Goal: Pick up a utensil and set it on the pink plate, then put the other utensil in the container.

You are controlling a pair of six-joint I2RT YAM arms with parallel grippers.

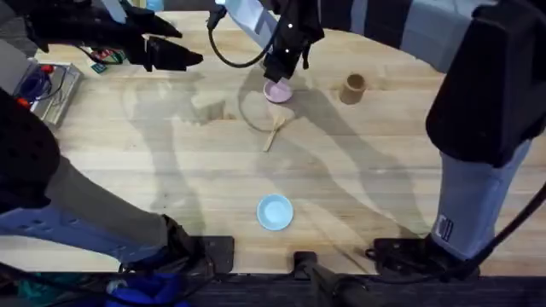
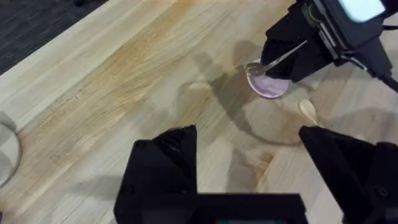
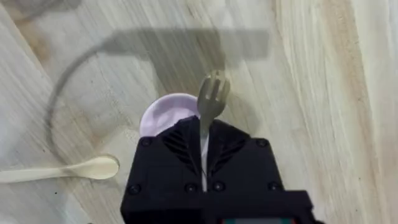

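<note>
My right gripper (image 1: pixel 280 73) is shut on the wooden fork (image 3: pixel 212 98), holding it by the handle with the tines sticking out over the pink plate (image 3: pixel 163 115). The left wrist view shows the fork (image 2: pixel 274 61) held just above the plate (image 2: pixel 270 87). The wooden spoon (image 1: pixel 275 131) lies flat on the table just in front of the plate (image 1: pixel 278 92). Its bowl (image 3: pixel 99 167) rests near the plate's edge. The tan container (image 1: pixel 353 87) stands upright to the right of the plate. My left gripper (image 2: pixel 249 155) hovers open and holds nothing at the far left (image 1: pixel 177 55).
A light blue plate (image 1: pixel 275 211) sits near the front edge, in the middle. A clear tray of small items (image 1: pixel 49 92) and a green packet (image 1: pixel 108 58) lie at the far left. Bare wood stretches between the spoon and the blue plate.
</note>
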